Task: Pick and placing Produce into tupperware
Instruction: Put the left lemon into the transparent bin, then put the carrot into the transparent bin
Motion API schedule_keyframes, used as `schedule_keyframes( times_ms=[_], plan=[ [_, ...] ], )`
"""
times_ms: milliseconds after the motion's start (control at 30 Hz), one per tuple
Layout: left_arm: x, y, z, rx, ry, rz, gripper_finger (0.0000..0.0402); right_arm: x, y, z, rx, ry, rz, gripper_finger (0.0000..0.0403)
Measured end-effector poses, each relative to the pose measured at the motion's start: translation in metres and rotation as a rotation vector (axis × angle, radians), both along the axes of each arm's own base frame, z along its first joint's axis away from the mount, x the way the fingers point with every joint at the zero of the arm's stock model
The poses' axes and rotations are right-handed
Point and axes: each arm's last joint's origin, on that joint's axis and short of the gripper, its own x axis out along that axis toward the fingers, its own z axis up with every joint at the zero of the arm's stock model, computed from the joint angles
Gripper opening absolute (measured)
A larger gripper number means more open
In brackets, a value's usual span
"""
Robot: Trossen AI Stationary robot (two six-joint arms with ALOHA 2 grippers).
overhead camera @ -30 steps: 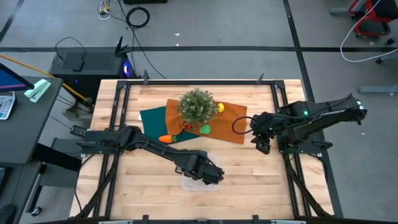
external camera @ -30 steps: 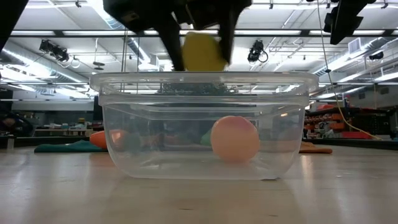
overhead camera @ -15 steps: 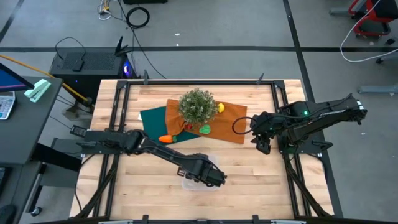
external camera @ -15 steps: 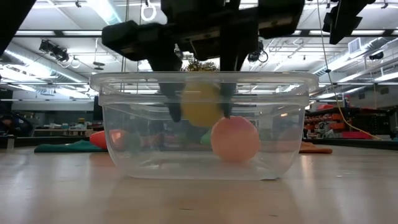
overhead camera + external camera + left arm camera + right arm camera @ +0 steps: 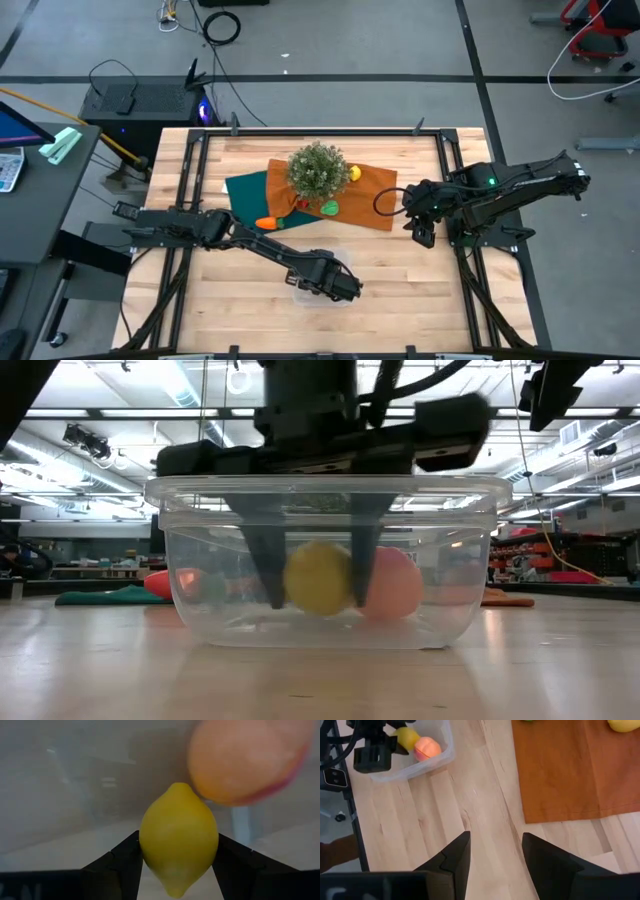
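Observation:
The clear tupperware (image 5: 180, 575) stands near the table's near edge (image 5: 303, 297). My left gripper (image 5: 315, 575) reaches down into it, shut on a yellow lemon (image 5: 178, 837). A peach-coloured fruit (image 5: 398, 585) lies on the box floor right beside the lemon. A second lemon (image 5: 353, 173) and a green piece (image 5: 329, 208) lie on the orange cloth, and the carrot (image 5: 265, 223) lies at the teal cloth's edge. My right gripper (image 5: 495, 850) hovers open over bare wood at the table's right (image 5: 422, 235). My left gripper pinches the lemon's two sides (image 5: 145, 845) between its two fingers (image 5: 265, 565), coming from above and pointing down into the tupperware. The lemon sits low in the box next to the peach-coloured fruit; whether it touches the floor I cannot tell.
A bushy green plant (image 5: 318, 170) stands at the middle of the far half, on the teal cloth (image 5: 248, 190) and orange cloth (image 5: 372, 200). Bare wood lies around the tupperware and under my right gripper. Black rails run along the table's left and right sides.
My left gripper has gone down with the lemon, from above the tupperware's rim into the box, until the lemon is level with the peach-coloured fruit. It has stayed shut on the lemon.

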Motion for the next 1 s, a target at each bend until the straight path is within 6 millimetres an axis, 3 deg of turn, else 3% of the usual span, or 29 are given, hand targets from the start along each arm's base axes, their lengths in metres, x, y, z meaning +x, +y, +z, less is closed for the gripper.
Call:
schedule_keyframes(
  times_ms=[200,400,500,667,1000],
  plan=[
    [0.000,0.000,0.000,0.003,0.001,-0.004,0.0212,0.000,0.000,0.000,0.000,0.000,0.000,0.0146],
    [0.000,0.000,0.000,0.006,-0.001,-0.006,0.0300,0.000,0.000,0.000,0.000,0.000,0.000,0.0146],
    [0.000,0.001,0.000,0.017,-0.005,-0.005,0.0318,0.000,0.000,0.000,0.000,0.000,0.000,0.0146],
    [0.002,0.000,0.007,0.016,-0.027,-0.023,0.0310,0.000,0.000,0.000,0.000,0.000,0.000,0.0146],
    [0.002,0.003,0.064,0.074,-0.062,-0.112,0.0267,0.000,0.000,0.000,0.006,0.001,-0.010,0.0146]
  ],
)
